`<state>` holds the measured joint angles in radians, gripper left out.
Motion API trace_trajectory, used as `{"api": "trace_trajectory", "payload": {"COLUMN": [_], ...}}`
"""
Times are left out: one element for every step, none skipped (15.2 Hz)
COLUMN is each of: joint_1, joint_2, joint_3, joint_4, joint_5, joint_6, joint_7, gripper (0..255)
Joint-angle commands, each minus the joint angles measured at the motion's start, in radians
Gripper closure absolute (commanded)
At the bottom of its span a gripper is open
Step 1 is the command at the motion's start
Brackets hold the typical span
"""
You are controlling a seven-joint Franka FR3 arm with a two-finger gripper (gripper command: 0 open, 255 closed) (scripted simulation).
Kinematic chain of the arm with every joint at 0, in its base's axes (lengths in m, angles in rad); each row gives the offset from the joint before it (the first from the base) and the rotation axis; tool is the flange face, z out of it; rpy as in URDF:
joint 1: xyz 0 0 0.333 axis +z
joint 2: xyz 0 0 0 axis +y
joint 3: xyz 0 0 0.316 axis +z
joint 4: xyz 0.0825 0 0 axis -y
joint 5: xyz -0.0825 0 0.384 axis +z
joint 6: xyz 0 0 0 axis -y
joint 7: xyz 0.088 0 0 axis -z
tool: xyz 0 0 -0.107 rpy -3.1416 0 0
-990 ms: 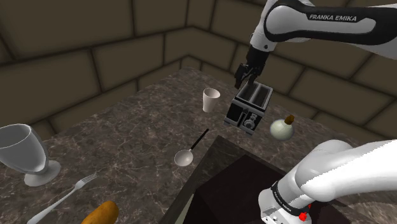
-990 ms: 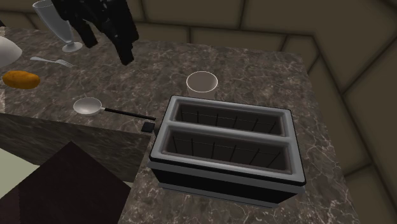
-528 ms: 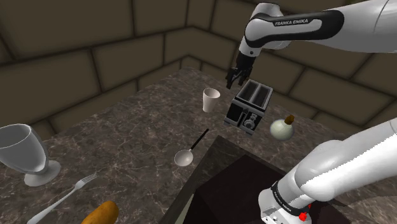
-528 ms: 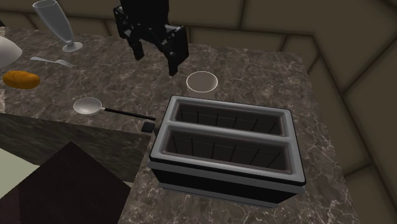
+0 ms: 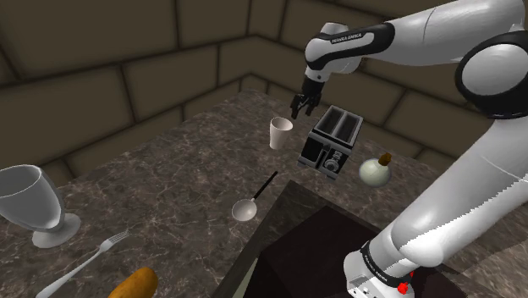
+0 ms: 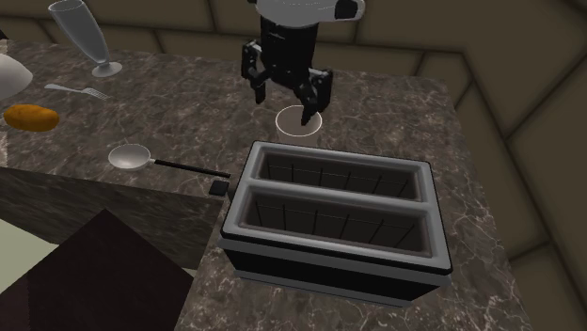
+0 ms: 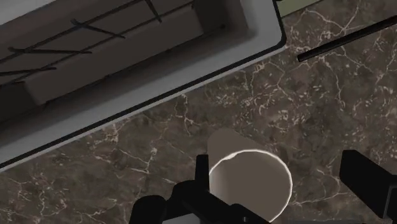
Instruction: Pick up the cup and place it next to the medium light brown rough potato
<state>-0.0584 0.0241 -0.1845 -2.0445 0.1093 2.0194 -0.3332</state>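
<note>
A pale cup [image 5: 281, 133] stands upright on the dark marble counter [image 5: 186, 161], just beside the toaster [image 5: 332, 140]. My black gripper [image 5: 302, 106] hangs open a little above it, pointing down. In the second exterior view the gripper [image 6: 285, 105] hovers over the cup's rim [image 6: 299, 121]. In the wrist view the cup's round mouth [image 7: 251, 184] lies between the fingers [image 7: 202, 172], closer to one of them, and nothing touches it. The orange-brown potato [image 5: 134, 285] lies far off at the counter's near end, also seen as the potato [image 6: 31, 117].
A two-slot toaster [image 6: 334, 221] stands close to the cup. A spoon [image 5: 252, 201], a fork [image 5: 85, 258] and a tall glass [image 5: 34, 207] lie between cup and potato. A round pale bottle [image 5: 375, 171] stands past the toaster. Block walls enclose the counter.
The arm has swung toward the shoulder view's left, carrying the gripper to over the cup. The fingers have stayed open. Nothing on the counter has moved.
</note>
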Motion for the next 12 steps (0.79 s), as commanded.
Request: {"api": "trace_trajectory", "payload": {"joint_1": [-0.008, -0.013, -0.020, -0.027, -0.034, -0.042, -0.051, -0.058, -0.058, -0.058, -0.057, -0.057], "joint_2": [0.086, 0.126, 0.167, 0.208, 0.250, 0.292, 0.334, 0.368, 0.373, 0.377, 0.382, 0.387], "joint_3": [-0.006, -0.008, -0.009, -0.009, -0.008, -0.007, -0.005, -0.003, -0.001, 0.000, 0.001, 0.002], "joint_4": [0.060, 0.093, 0.127, 0.162, 0.199, 0.238, 0.278, 0.313, 0.305, 0.298, 0.291, 0.285], "joint_5": [0.026, 0.039, 0.051, 0.063, 0.075, 0.087, 0.097, 0.106, 0.107, 0.109, 0.111, 0.113], "joint_6": [0.015, 0.018, 0.019, 0.019, 0.018, 0.016, 0.012, 0.008, 0.019, 0.031, 0.043, 0.054], "joint_7": [-0.031, -0.047, -0.061, -0.075, -0.088, -0.101, -0.112, -0.120, -0.122, -0.123, -0.124, -0.125], "gripper": [0, 0, 0, 0, 0, 0, 0, 0, 0, 0, 0, 0]}}
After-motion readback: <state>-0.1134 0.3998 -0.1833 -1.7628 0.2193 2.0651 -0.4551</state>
